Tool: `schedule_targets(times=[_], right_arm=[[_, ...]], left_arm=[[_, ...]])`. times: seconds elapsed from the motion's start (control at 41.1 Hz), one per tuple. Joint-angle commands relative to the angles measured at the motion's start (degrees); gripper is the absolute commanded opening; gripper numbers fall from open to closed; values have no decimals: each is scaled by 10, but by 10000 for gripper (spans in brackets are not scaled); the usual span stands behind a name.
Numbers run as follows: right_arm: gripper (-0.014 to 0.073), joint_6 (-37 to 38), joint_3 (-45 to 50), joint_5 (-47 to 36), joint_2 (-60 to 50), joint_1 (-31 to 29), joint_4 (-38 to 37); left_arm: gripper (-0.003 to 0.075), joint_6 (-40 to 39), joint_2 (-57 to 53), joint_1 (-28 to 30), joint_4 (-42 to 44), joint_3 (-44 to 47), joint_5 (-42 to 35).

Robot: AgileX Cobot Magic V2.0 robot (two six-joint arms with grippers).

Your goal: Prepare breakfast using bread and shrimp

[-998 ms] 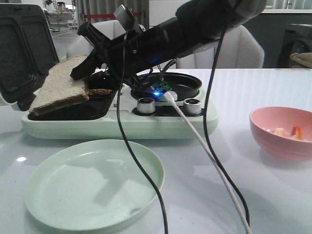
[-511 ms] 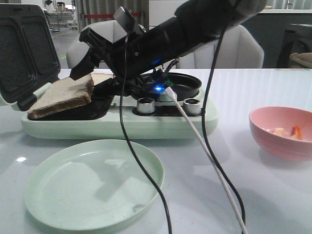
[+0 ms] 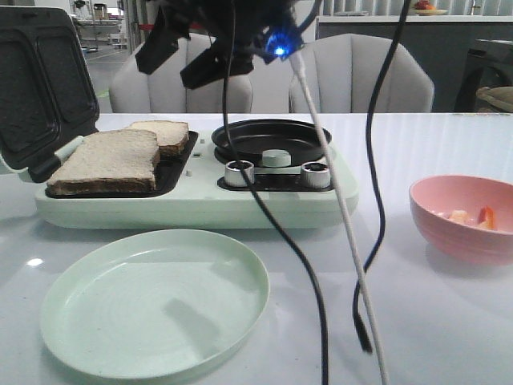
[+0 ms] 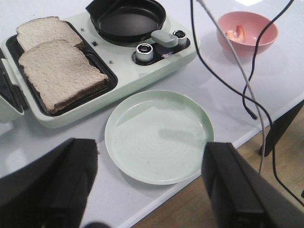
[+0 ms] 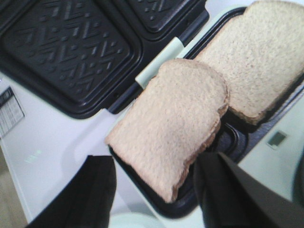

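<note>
Two slices of bread lie on the dark left plate of the sandwich maker. The near slice partly overlaps the far slice. My right gripper is open and empty, up in the air above them. In the right wrist view its fingers stand apart over the near slice, with the far slice beyond. Shrimp lie in a pink bowl at the right. My left gripper is open and empty, high over the table's front edge; it sees the bread and the shrimp.
A pale green plate sits in front of the sandwich maker, also in the left wrist view. The maker's lid stands open at the left. A small black pan sits on its right half. Cables hang across the middle.
My right gripper let go of the near bread slice and rose up and away. The slice dropped from tilted to lying flat, overlapping the other.
</note>
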Motion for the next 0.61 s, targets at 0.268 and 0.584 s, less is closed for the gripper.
schedule_targets(times=[0.268, 0.584], right_arm=[[483, 58, -15, 67, -179, -3, -158], [483, 70, 84, 68, -261, -3, -190]], left_arm=[[521, 0, 1, -3, -2, -16, -48], [521, 0, 1, -3, -2, -16, -48]])
